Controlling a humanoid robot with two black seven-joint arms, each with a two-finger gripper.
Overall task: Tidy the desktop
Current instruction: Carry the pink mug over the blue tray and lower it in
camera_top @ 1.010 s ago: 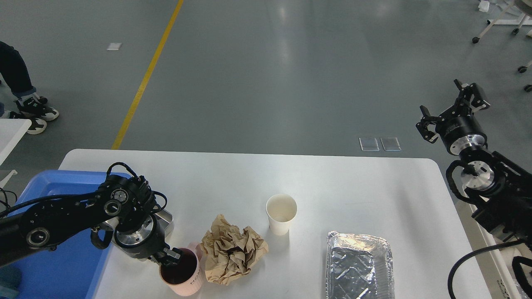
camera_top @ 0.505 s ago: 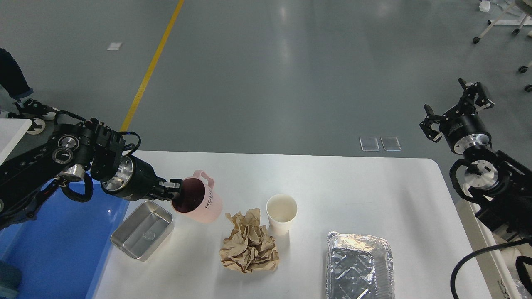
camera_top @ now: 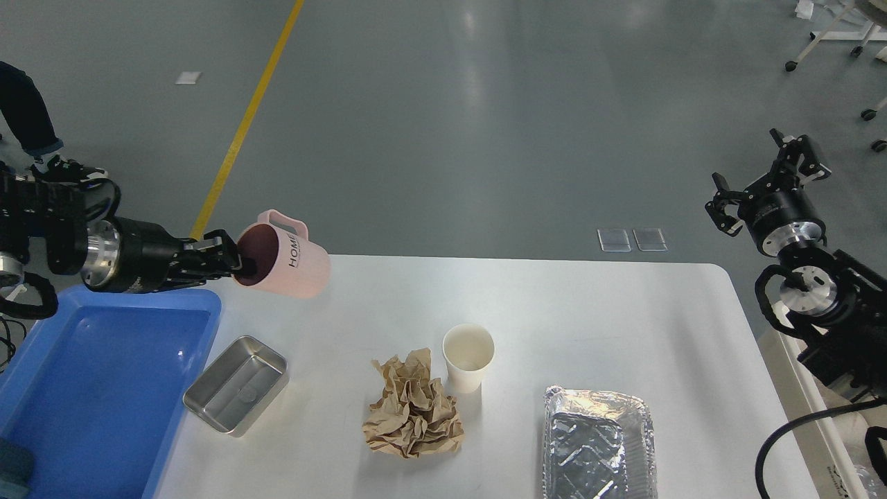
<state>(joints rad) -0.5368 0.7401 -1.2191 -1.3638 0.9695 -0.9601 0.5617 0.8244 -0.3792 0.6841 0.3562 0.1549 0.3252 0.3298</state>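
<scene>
A pink mug (camera_top: 283,261) is held lifted and tipped on its side by the left gripper (camera_top: 232,262), whose fingers are clamped on the mug's rim, one inside the mouth and one outside; it hangs above the far left corner of the desktop (camera_top: 554,312), just beyond the blue tray (camera_top: 104,388) that sits at the desktop's left edge. The right gripper (camera_top: 769,173) is raised off the desktop's right edge, its fingers spread and holding nothing. On the desktop, toward its near left, a steel tin (camera_top: 235,384) lies just beside the tray; a crumpled brown paper (camera_top: 414,416) and a white paper cup (camera_top: 469,357) stand near the middle, close together, and a foil tray (camera_top: 599,443) lies at the near edge to the right. The mug is judged rigid, smooth and probably breakable, so the rim pinch could slip; the handle would offer a surer hold.
</scene>
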